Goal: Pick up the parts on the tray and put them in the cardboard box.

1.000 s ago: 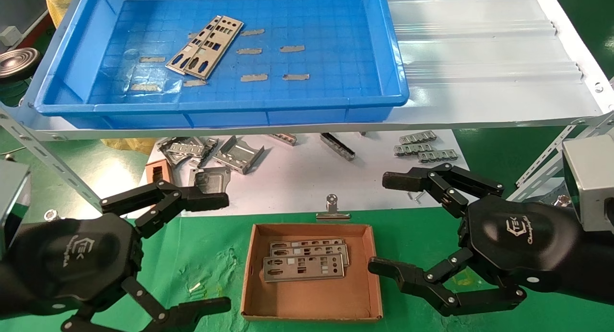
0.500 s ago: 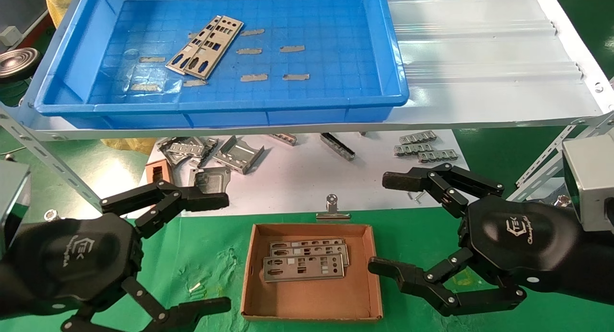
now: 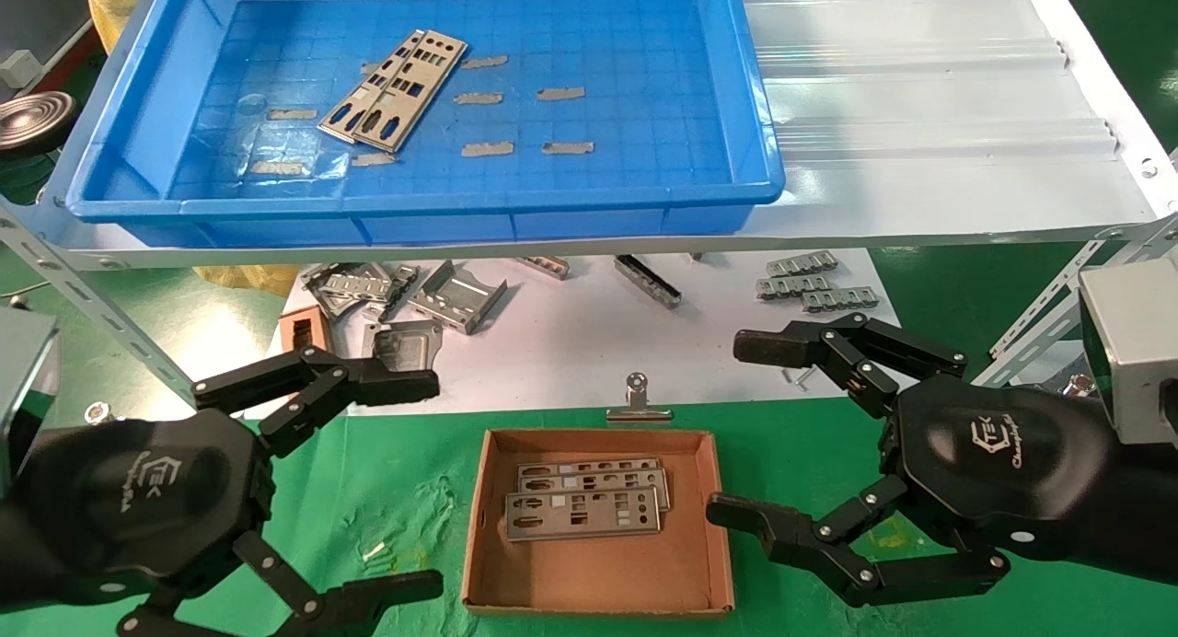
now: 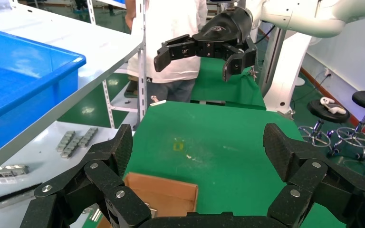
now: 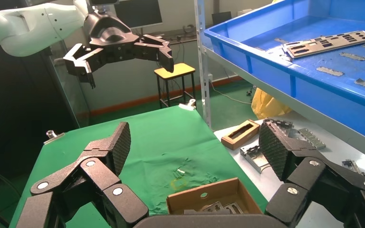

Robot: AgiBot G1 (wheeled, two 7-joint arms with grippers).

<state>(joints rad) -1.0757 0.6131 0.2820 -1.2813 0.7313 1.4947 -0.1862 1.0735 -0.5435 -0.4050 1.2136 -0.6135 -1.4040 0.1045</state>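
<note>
Closest to you, both arms hang low over the green mat (image 3: 405,490), one on each side of the cardboard box (image 3: 598,582). Your left gripper (image 3: 405,480) sits to the box's left with its fingers spread wide apart and nothing between them. Your right gripper (image 3: 745,430) mirrors it on the box's right, fingers just as wide, also holding nothing. From the left wrist you can see the right gripper (image 4: 197,54) across the mat, and from the right wrist the left gripper (image 5: 123,54) the same way.

The box (image 5: 204,197) rests flat on the mat, and inside it lies a small stack of parts (image 3: 584,499), about three plates overlapping, pushed toward the far half of the floor.

Just past the box's far wall, a silver binder clip (image 3: 637,402) lies at the edge of the white sheet (image 3: 571,352). Farther on that sheet you have bent metal brackets (image 3: 456,296) and a tiny brown frame (image 3: 301,329) toward the left, and short clip strips (image 3: 810,283) toward the right, all under the shelf's front edge.

Up on the white shelf (image 3: 920,158) sits the tray (image 3: 755,131). Two more parts (image 3: 396,89) wait on its grid floor, left of centre, lying diagonally and overlapping each other, with grey tape strips (image 3: 525,121) scattered beside them. Neither gripper is near the tray.
</note>
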